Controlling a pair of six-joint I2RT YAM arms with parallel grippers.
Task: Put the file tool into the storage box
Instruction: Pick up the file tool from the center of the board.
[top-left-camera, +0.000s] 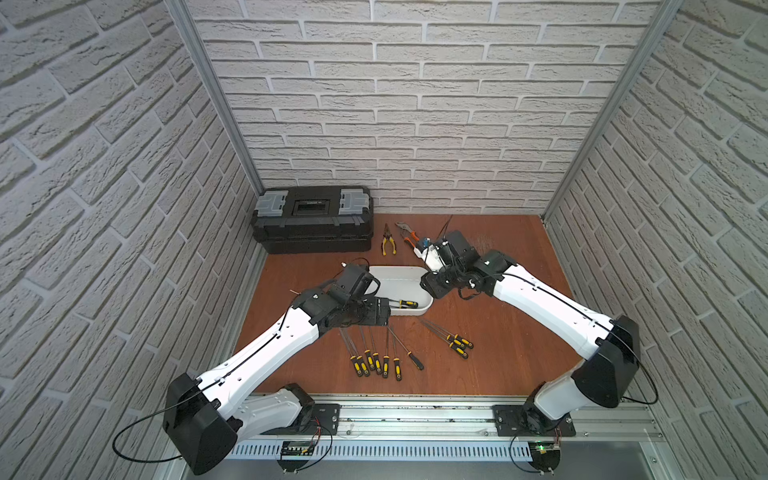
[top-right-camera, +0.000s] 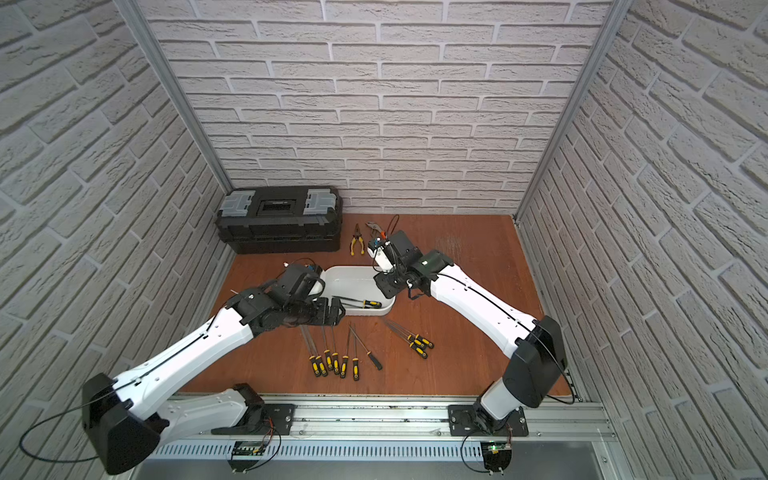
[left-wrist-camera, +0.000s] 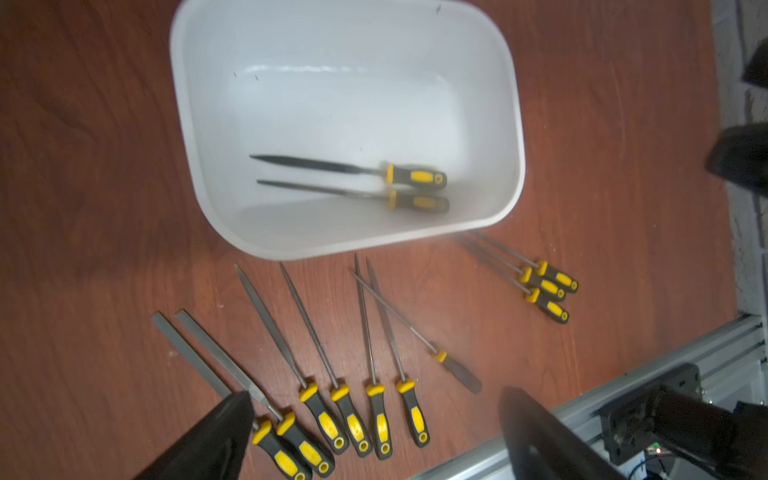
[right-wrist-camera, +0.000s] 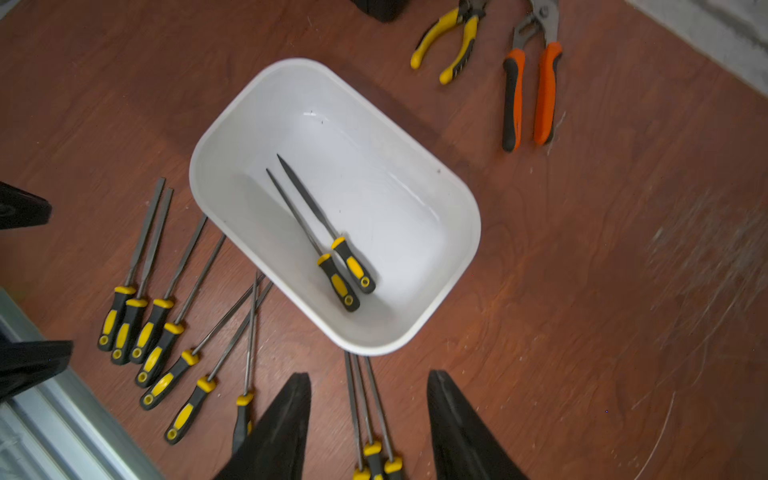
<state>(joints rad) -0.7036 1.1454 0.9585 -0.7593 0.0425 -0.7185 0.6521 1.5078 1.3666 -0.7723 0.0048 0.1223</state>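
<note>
Box (right-wrist-camera: 249, 124) holds two files (right-wrist-camera: 353, 268); left pincer (left-wrist-camera: 374, 397) and right pincer (right-wrist-camera: 369, 375) gape empty over loose files (left-wrist-camera: 349, 419) on worktop (right-wrist-camera: 582, 270), ready for next grab.

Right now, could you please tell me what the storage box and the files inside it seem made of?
The storage box looks like smooth white moulded plastic: rounded corners, soft sheen. The two files inside look matt and dark, likely steel; their handles look like black-and-yellow rubbery plastic.
</note>
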